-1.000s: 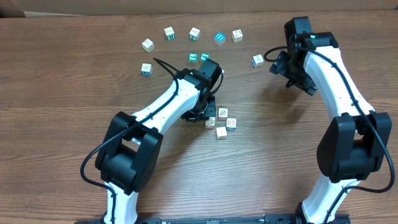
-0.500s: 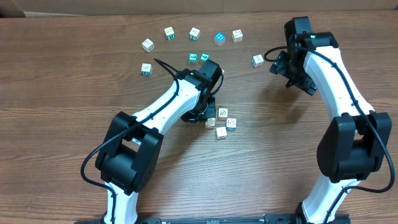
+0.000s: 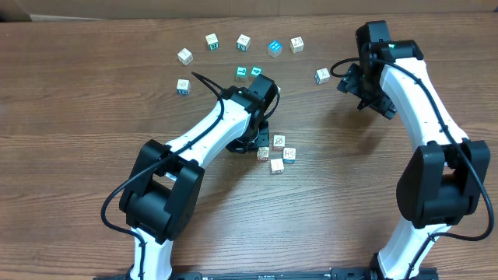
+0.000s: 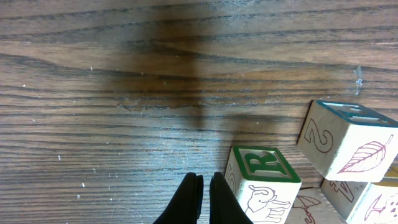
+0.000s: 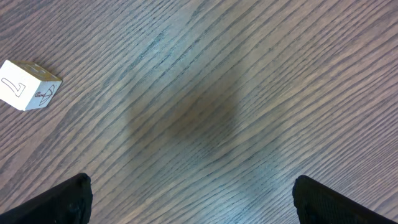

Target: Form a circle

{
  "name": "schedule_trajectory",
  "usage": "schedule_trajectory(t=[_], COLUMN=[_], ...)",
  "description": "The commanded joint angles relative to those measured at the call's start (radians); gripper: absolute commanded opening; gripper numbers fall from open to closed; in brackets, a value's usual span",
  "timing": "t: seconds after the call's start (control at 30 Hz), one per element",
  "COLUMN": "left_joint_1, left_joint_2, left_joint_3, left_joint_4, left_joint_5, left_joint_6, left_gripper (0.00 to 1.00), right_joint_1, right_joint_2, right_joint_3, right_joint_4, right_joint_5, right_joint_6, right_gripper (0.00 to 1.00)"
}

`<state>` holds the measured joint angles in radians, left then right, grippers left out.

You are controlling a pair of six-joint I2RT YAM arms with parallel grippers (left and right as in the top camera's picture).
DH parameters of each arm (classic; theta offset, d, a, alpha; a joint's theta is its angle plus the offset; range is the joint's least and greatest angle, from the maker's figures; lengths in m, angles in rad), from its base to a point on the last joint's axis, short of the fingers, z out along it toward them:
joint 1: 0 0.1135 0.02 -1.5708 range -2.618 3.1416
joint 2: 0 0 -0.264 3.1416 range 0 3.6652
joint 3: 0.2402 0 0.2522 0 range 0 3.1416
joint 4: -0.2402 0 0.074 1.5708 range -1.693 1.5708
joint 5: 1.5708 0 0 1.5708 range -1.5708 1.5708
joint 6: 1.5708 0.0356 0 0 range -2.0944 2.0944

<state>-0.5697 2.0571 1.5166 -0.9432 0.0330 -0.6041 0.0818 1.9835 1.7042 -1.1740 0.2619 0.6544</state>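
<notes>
1. Both arms are based at the worktop's (image 3: 78,155) near edge. The left arm (image 3: 206,128) leans away and to the right, its elbow bent and its wrist tipped down over the worktop's middle.
2. The left claw (image 4: 205,179) is pressed together and holds nothing. Its tips are low over the wood, just beside a cube marked R (image 4: 264,180); whether they touch it cannot be told.
3. That cube belongs to the ring of four cubes (image 3: 289,155), huddled at the worktop's middle just right of the left wrist.
4. The right arm (image 3: 412,93) rises along the right side and folds over toward the far edge. The right claw (image 5: 193,186) is spread wide above bare wood and holds nothing.
5. A lone cube (image 3: 322,75) lies near it.
6. More loose cubes (image 3: 243,41) curve along the far edge.
</notes>
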Motion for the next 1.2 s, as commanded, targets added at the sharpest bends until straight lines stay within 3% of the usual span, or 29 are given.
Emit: schedule_trajectory(t=[0.0,1.17], left_joint_1=[-0.003,-0.014], left_joint_2=[-0.017,-0.017], left_joint_3=[-0.010,-0.010], left_joint_4=[-0.002,-0.017], left_joint_5=[-0.015,-0.067], left_joint_6=[-0.001,0.006], left_gripper=[0.04,0.04], right_joint_1=[0.002,0.002], right_joint_2=[-0.029,-0.029], right_joint_3=[0.018,0.018], right_joint_4=[0.002,0.002], right_joint_5=[0.006,0.006], right_joint_6=[0.004,0.004], right_gripper=[1.00,1.00])
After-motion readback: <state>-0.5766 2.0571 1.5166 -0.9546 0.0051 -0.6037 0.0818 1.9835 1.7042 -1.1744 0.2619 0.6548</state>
